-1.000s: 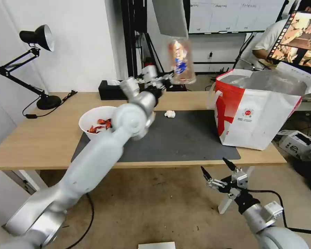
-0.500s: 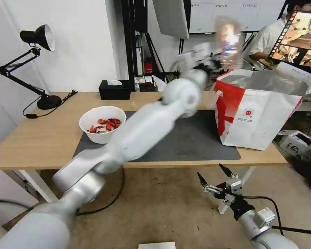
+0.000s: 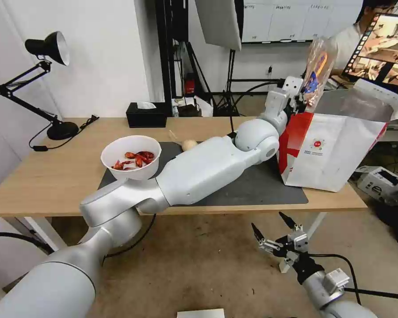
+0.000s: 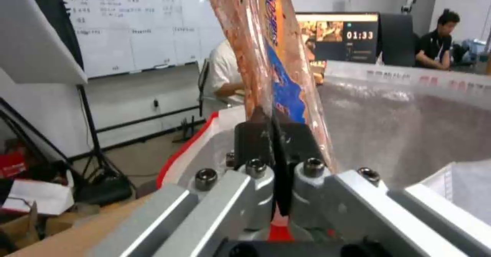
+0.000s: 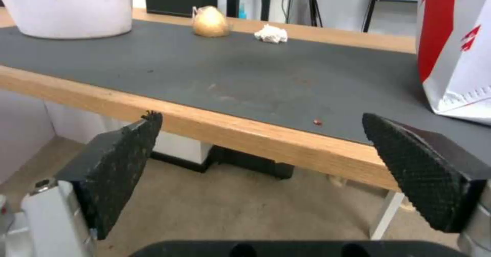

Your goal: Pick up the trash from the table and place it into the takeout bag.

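Observation:
My left gripper [image 3: 301, 93] is shut on the clear plastic tray with food scraps [image 3: 318, 64], which stands on edge above the left rim of the takeout bag [image 3: 336, 145]. In the left wrist view the gripper [image 4: 274, 124] pinches the tray [image 4: 271, 57] over the bag's foil lining [image 4: 404, 134]. On the table [image 3: 53, 176], the white bowl of crayfish shells [image 3: 130, 157] and the beige lump [image 3: 189, 145] sit on the dark mat [image 3: 252, 190]. The crumpled tissue [image 5: 271, 33] lies beside the lump [image 5: 210, 22]. My right gripper [image 3: 269, 222] hangs open below the table's front edge.
A black desk lamp [image 3: 48, 48] stands at the table's back left and a black tissue box [image 3: 146, 115] at the back middle. My left arm stretches across the mat. A monitor [image 3: 384, 48] and a seated person are behind the bag.
My left arm has swung to the right with the tray, from above the back of the mat to over the bag's left rim. The right gripper has barely shifted.

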`<state>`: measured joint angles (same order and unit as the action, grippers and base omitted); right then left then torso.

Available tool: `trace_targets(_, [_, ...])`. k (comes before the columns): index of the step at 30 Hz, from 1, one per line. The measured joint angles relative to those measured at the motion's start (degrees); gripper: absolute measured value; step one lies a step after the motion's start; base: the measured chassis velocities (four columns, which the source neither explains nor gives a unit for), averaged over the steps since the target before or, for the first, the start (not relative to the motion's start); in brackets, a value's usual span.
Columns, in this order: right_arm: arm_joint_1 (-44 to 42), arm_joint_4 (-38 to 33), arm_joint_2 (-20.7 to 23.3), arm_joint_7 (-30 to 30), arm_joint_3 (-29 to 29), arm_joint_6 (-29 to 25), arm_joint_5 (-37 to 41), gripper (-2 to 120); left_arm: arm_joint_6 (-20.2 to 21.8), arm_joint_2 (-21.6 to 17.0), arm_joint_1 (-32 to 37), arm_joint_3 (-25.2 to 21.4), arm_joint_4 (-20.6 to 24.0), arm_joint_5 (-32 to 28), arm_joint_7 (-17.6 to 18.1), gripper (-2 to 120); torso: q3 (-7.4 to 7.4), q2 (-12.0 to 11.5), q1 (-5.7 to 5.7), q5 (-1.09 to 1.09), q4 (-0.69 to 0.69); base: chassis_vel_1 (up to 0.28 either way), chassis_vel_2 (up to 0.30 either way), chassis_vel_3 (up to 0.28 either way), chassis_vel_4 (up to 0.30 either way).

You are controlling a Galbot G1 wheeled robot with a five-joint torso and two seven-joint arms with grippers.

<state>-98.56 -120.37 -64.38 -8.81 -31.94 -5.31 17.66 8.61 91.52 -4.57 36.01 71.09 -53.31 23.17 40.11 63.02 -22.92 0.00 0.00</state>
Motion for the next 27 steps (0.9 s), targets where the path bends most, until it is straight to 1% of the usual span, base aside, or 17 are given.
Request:
trace_targets(7, [-0.5,-0.2,0.0,0.0,-0.3,-0.1,0.0,100,1.1,-0.1,-0.1,1.0,-0.1,0.5,-0.8,0,0.0,0.0,0.0,0.0,0.0,0.0,0.0,0.0,0.0])
trace_targets(14, [-0.9,-0.2,0.0,-0.1,-0.7,-0.6,0.0,100,3.0,-0.2,-0.4,2.0,0.1,1.7,-3.3,0,0.0,0.0,0.0,0.0,0.0,0.0,0.0,0.0,0.0])
trace_targets(19, [-0.9,0.1,0.1,-0.1,-0.8,-0.8,0.0,100,4.0,-0.2,-0.6,2.2,0.4,2.0,-4.2,0,0.0,0.0,0.0,0.0,0.0,0.0,0.0,0.0,0.0])
trace_targets(22, [-0.9,0.1,0.1,-0.1,-0.8,-0.8,0.0,100,5.1,-0.3,-0.7,2.2,0.6,2.0,-4.5,0,0.0,0.0,0.0,0.0,0.0,0.0,0.0,0.0,0.0])
trace_targets(25, [-0.9,0.2,0.1,-0.1,-0.8,-0.8,0.0,100,7.2,-0.9,-1.4,2.2,0.9,2.6,-5.2,0,0.0,0.0,0.0,0.0,0.0,0.0,0.0,0.0,0.0])
trace_targets(27, [-0.9,0.2,0.1,-0.1,-0.8,-0.8,0.0,100,7.6,-1.1,-1.6,2.3,1.1,2.7,-5.4,0,0.0,0.0,0.0,0.0,0.0,0.0,0.0,0.0,0.0])
